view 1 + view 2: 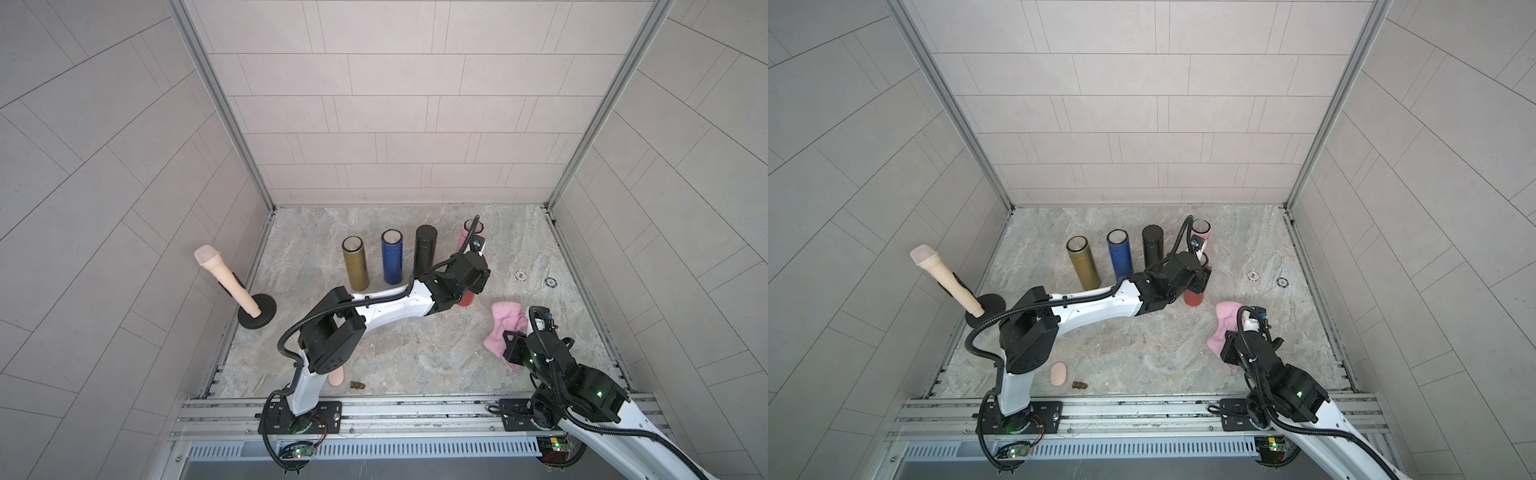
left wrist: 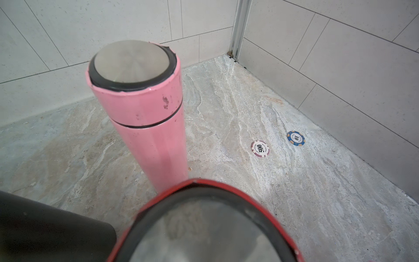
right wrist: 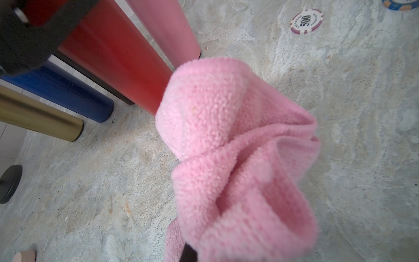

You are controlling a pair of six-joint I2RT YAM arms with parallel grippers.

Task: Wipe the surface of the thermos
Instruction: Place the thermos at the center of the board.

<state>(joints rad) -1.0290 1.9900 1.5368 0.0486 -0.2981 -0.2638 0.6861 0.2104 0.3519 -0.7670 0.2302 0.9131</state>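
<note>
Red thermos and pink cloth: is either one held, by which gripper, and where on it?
The left gripper clamps the red thermos around its upper body, below the lid. The right gripper pinches the pink cloth at a bunched fold.

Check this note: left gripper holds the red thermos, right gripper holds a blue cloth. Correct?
No. The cloth in the right gripper is pink, not blue; the right wrist view shows it. The left gripper does hold the red thermos.
</note>
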